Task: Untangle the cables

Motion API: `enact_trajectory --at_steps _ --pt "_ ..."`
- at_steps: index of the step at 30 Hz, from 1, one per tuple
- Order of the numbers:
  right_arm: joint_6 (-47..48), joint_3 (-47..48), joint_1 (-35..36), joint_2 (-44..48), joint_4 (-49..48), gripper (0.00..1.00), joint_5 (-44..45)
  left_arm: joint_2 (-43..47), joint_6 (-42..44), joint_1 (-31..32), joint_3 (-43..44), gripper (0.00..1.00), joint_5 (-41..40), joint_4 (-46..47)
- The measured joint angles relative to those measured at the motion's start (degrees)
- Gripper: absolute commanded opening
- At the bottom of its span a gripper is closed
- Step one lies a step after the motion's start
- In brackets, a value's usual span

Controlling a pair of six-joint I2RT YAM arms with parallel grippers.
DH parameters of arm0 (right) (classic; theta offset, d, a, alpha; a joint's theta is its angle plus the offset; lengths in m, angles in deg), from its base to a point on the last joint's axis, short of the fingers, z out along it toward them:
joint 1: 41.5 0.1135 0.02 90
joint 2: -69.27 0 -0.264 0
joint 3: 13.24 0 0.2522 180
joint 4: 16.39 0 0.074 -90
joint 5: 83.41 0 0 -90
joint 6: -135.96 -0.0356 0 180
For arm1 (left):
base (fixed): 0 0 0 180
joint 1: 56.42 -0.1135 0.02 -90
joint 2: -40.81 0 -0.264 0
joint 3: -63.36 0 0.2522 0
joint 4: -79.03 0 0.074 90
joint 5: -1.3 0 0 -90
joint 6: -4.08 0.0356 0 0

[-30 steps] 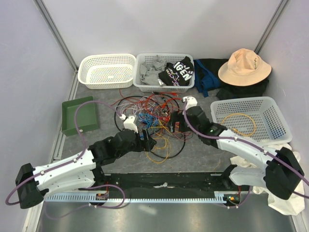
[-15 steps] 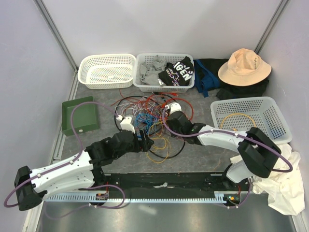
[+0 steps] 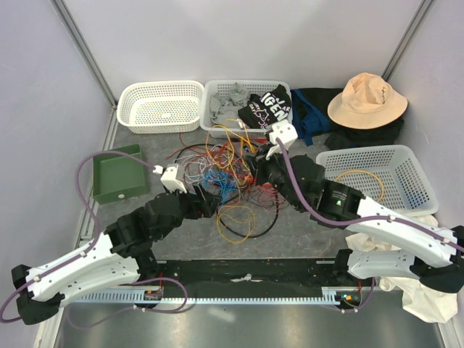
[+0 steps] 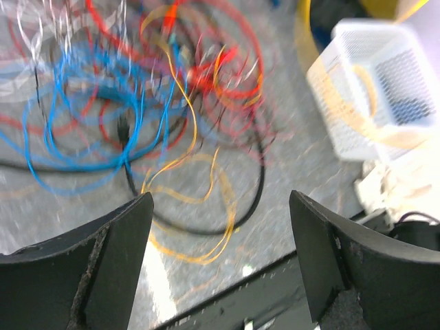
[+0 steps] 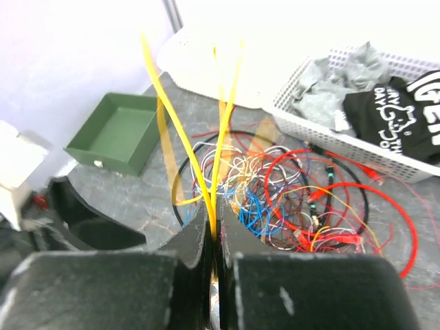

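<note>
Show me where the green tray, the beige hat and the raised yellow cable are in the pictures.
green tray (image 3: 119,177), top external view, on its bare floor.
beige hat (image 3: 365,96), top external view, on its crown.
yellow cable (image 5: 212,199), right wrist view, on the lower end of the raised strands.

Overhead, two wrist close-ups: shared cables (image 3: 230,171)

Red, blue, yellow cables (image 3: 230,180), green tray (image 3: 119,183), tan hat (image 3: 366,100)
</note>
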Motion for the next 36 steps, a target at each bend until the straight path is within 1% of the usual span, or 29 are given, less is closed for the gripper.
enact_trajectory --at_steps 4,7,11,14,17,20,27,30,32,34,35,36 --pt "-0.66 1.38 0.33 1.53 3.93 0.0 1.01 1.88 4.37 0.0 3.37 0.87 -1.95 1.92" --pt "-1.09 1.14 0.46 1.55 7.15 0.0 1.03 4.61 7.52 0.0 3.76 0.87 -2.14 5.11" --pt "-1.7 -0.72 0.5 2.8 8.79 0.0 1.14 8.81 11.54 0.0 3.39 0.88 -1.88 11.23" --pt "-2.16 -2.16 0.59 4.09 9.75 0.0 1.11 9.68 13.79 0.0 2.43 0.88 -1.64 16.55" --pt "-2.8 -3.21 0.59 5.31 10.25 0.0 0.96 7.89 14.95 0.0 2.08 0.88 -1.27 18.71" --pt "-3.23 -3.98 0.61 6.21 10.58 0.0 0.9 4.0 15.37 0.0 2.08 0.88 -0.28 20.41" --pt "-4.11 -4.61 0.61 8.13 11.96 0.0 1.36 -2.93 15.91 0.0 2.08 0.88 1.22 22.32" --pt "-5.16 -4.63 0.72 8.92 14.05 0.0 5.68 -4.74 16.02 0.0 2.27 0.87 1.4 23.12" --pt "-6.01 -4.63 0.52 8.96 16.17 0.0 11.15 -5.73 16.0 0.0 2.45 0.87 1.57 23.15" --pt "-6.67 -5.25 -2.16 9.35 17.92 0.0 15.17 -6.12 15.87 0.0 2.45 0.87 1.62 22.88" --pt "-7.06 -5.86 -4.9 9.94 18.32 0.0 15.87 -6.12 15.67 0.0 2.43 0.87 1.6 22.8" --pt "-7.58 -6.91 -9.22 10.95 18.53 0.0 15.58 -5.99 15.32 0.02 2.43 0.87 1.62 22.82"
